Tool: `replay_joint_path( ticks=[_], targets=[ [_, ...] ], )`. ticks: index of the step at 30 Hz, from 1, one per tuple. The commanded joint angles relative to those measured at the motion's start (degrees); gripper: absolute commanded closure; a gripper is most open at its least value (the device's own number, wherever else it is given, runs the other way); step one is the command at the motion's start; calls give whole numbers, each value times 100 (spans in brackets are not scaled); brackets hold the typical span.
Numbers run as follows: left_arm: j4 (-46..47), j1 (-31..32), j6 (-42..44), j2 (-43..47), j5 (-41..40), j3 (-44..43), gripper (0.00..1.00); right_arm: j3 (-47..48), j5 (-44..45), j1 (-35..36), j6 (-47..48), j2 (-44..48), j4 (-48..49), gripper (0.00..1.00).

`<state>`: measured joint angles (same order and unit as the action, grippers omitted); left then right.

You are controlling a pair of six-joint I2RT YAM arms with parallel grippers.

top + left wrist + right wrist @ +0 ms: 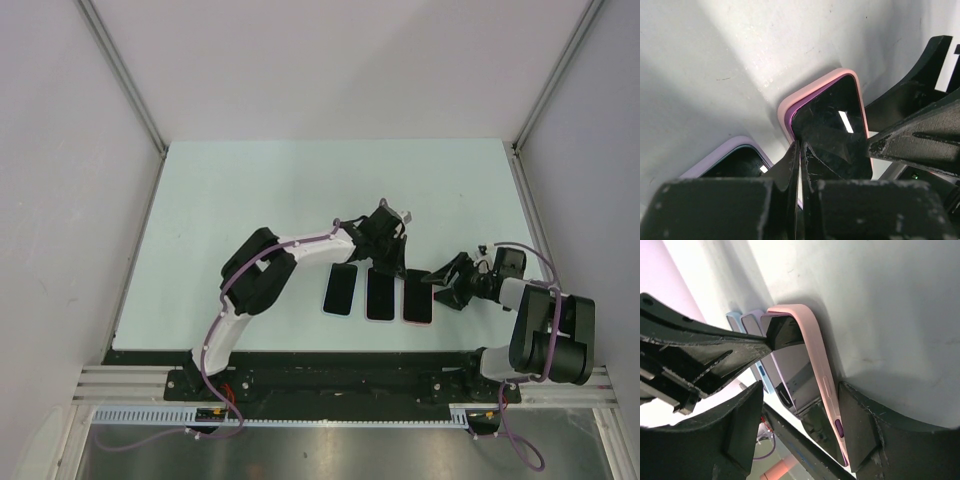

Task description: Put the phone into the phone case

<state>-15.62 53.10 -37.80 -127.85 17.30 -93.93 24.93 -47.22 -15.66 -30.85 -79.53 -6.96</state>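
The phone (832, 125) lies face up inside the pink case (812, 90) on the table (740, 60), the rightmost of three slabs in a row near my bases. Its dark glass shows fine scratches and a bright glare. I judge it stiff, fairly light, slick on the face and easy to mark. The case rim looks soft and rubbery, so it should flex over a corner and give my pads more grip than the glass would. I cannot tell whether every corner is fully seated under the lip.

My left gripper (799, 165) has its two fingers drawn together with only a thin slit and nothing between them. Their joined tip seems to rest on a corner of the glass, like a pressing thumb.

My right gripper (800, 395) is spread wide and straddles the case's right long edge. One pad (860, 425) sits just beside the buttoned long edge, the other (742, 427) over the glass. The long edges are where I would hold it, pinching the rim rather than the screen, and gently.

Just beside it lie a lavender case (735, 145) and the leftmost phone (340, 290).
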Motion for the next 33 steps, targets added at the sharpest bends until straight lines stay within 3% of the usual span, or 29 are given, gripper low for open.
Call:
replay_joint_path(
  ticks=[1, 11, 19, 26, 30, 31, 33],
  targets=[
    [569, 130, -175, -223, 467, 191, 96, -164, -859, 125, -325, -124, 828, 34],
    [805, 130, -280, 6, 687, 516, 96, -251, -964, 116, -378, -414, 1407, 36],
    [1078, 130, -438, 50, 845, 718, 96, -278, -1202, 116, -527, -713, 1970, 58],
    [1131, 104, -421, 304, 880, 754, 94, -278, -1359, 90, -764, -880, 2321, 100],
    [1113, -97, -456, 769, 951, 876, 88, -278, -1702, 89, -1291, -705, 2874, 100],
    [1131, -150, -465, 1075, 959, 937, 79, -278, -1737, 98, -1527, -609, 2954, 100],
    [1149, -352, -465, 1410, 1064, 1113, 73, -278, -1825, 124, -1809, -258, 3296, 100]
  ],
)
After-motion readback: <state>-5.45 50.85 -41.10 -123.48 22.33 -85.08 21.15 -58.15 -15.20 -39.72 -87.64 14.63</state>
